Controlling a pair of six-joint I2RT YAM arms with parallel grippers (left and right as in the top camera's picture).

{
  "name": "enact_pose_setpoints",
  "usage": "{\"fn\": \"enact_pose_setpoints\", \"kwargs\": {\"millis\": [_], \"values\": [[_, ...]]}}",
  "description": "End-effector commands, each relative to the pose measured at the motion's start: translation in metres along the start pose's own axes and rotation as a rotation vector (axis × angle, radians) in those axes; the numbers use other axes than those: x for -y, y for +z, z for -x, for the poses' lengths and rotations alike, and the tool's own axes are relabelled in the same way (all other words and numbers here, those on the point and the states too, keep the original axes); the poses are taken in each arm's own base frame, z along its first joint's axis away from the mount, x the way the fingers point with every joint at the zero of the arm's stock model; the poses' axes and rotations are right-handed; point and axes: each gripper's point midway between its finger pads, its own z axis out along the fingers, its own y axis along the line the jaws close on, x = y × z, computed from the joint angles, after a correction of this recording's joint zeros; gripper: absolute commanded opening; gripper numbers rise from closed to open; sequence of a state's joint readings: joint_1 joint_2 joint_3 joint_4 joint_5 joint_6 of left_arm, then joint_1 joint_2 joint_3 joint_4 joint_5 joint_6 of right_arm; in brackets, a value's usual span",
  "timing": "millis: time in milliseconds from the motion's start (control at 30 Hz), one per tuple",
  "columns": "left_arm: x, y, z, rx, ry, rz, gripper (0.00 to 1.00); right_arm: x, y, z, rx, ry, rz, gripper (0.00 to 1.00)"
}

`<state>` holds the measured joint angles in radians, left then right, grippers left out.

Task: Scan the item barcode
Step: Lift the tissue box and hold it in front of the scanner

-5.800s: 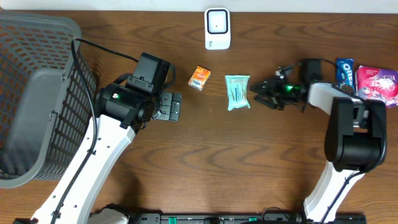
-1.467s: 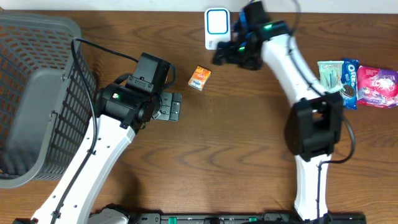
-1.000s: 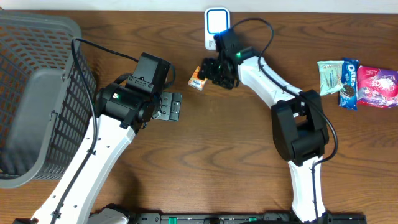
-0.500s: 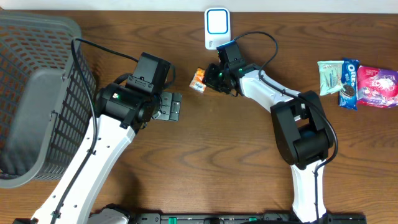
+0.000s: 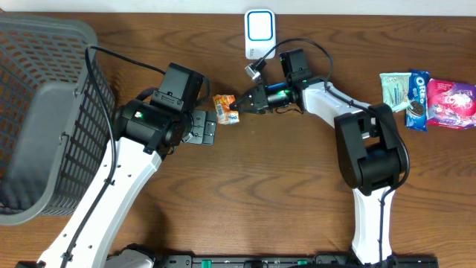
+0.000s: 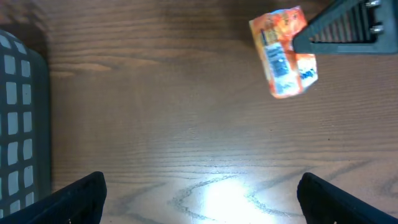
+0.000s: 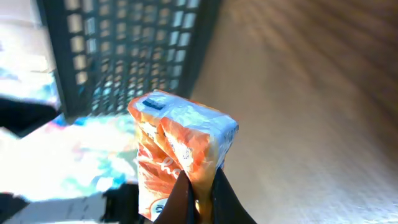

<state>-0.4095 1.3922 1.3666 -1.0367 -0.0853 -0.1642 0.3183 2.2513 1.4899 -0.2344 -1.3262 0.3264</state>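
The small orange foil packet (image 5: 224, 106) is near the middle of the brown wooden table (image 5: 282, 193), pinched by one edge between the pressed-together fingers of the right gripper (image 5: 237, 106). A white-and-blue printed panel on it faces up in the left wrist view. Just to its left is the left gripper (image 5: 202, 128), fingers spread wide and holding nothing, looking down on bare wood. A white box-shaped scanner (image 5: 259, 33) stands at the far edge, beyond the packet, with part of the right gripper between them. A grey plastic basket (image 5: 44, 30) fills the left end. A pale green packet (image 5: 394, 89), a blue Oreo pack (image 5: 414, 100) and a pink bag (image 5: 452, 100) are clustered at the right end. The right arm reaches leftward, its forearm low. The left arm rises from the near left edge.
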Motion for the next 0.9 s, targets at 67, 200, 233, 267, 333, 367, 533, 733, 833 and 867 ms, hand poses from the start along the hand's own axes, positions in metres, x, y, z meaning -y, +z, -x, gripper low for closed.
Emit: {"fn": "enact_pose_setpoints", "kwargs": {"millis": [67, 200, 233, 267, 333, 367, 533, 733, 833, 867], "values": [[-0.002, 0.001, -0.001, -0.005, -0.013, 0.011, 0.98, -0.004, -0.005, -0.004, -0.012, -0.025, 0.063, 0.01], [-0.002, 0.001, -0.001, -0.005, -0.013, 0.011, 0.98, 0.023, -0.008, 0.020, 0.096, 0.155, -0.142, 0.01], [-0.002, 0.001, -0.001, -0.005, -0.013, 0.011, 0.98, 0.020, -0.011, 0.031, 0.131, 0.151, -0.175, 0.01], [-0.002, 0.001, -0.001, -0.005, -0.013, 0.011, 0.98, 0.018, -0.015, 0.041, 0.166, 0.139, -0.217, 0.01], [-0.002, 0.001, -0.001, -0.005, -0.013, 0.011, 0.98, 0.014, -0.033, 0.068, 0.274, 0.106, -0.375, 0.01], [-0.002, 0.001, -0.001, -0.005, -0.013, 0.011, 0.98, 0.014, -0.043, 0.077, 0.323, 0.104, -0.457, 0.01], [-0.002, 0.001, -0.001, -0.005, -0.013, 0.011, 0.98, -0.027, -0.156, 0.134, 0.708, -0.037, -1.261, 0.01], [-0.002, 0.001, -0.001, -0.005, -0.013, 0.011, 0.98, -0.062, -0.182, 0.162, 0.811, -0.320, -1.622, 0.01], [-0.002, 0.001, -0.001, -0.005, -0.013, 0.011, 0.98, -0.042, -0.180, 0.171, 0.781, -0.325, -1.632, 0.01], [-0.002, 0.001, -0.001, -0.005, -0.013, 0.011, 0.98, -0.038, -0.179, 0.172, 0.775, -0.322, -1.629, 0.01]]}}
